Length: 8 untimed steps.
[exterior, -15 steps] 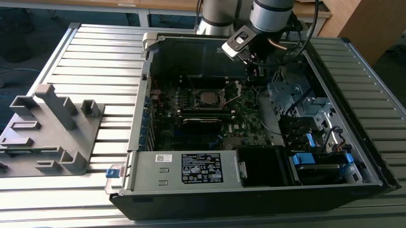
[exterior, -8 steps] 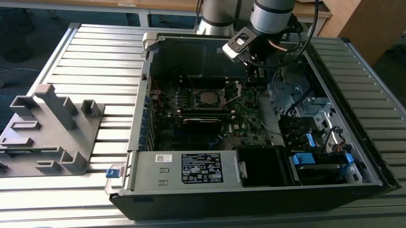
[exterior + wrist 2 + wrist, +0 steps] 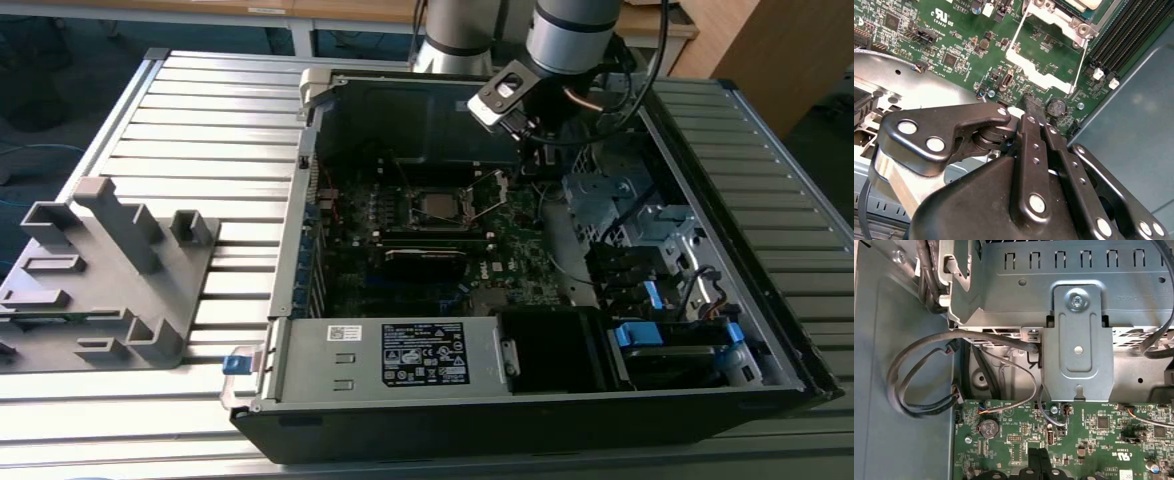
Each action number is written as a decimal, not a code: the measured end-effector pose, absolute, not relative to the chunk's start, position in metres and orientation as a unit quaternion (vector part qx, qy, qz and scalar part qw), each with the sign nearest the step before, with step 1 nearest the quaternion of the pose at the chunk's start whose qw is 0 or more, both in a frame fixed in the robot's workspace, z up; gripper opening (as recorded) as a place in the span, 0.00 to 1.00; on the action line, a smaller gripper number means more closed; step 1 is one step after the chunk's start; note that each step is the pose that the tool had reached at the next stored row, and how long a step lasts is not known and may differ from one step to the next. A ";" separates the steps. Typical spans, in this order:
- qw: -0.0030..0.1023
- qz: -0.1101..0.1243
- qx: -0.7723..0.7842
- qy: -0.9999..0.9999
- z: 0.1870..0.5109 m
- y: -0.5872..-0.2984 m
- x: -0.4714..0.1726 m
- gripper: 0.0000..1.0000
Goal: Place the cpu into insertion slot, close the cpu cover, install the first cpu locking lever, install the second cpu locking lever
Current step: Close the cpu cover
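Observation:
In the exterior view the cpu (image 3: 438, 207) lies flat in the insertion slot (image 3: 407, 216) on the green board of the open computer case. The cpu cover (image 3: 489, 187) stands swung open at the slot's side toward the exterior view's right. In the second wrist view that cover (image 3: 1040, 75) is a silvery frame with green board showing through its window, and a thin wire lever (image 3: 1082, 62) runs along its edge. My gripper (image 3: 531, 165) hangs just beyond the raised cover. Its black fingers are shut with nothing between them in both wrist views (image 3: 1030, 106) (image 3: 1037, 459), close above the board.
A grey metal box (image 3: 400, 352) with a white label fills the case's near end. Drive bays with blue tabs (image 3: 661, 335) line the exterior view's right. Black cables (image 3: 929, 375) loop beside a metal bracket (image 3: 1078, 335). A grey plastic fixture (image 3: 107, 270) stands on the slatted table.

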<state>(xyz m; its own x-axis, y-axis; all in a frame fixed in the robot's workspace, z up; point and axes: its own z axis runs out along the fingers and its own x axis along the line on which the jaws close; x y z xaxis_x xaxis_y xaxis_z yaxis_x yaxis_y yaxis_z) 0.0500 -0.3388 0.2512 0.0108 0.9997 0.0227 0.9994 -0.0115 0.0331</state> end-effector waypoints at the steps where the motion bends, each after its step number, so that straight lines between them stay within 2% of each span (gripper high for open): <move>1: 0.004 0.020 0.711 0.703 0.251 -0.339 0.050 0.10; 8: 0.005 0.019 0.714 0.700 0.244 -0.339 0.050 0.10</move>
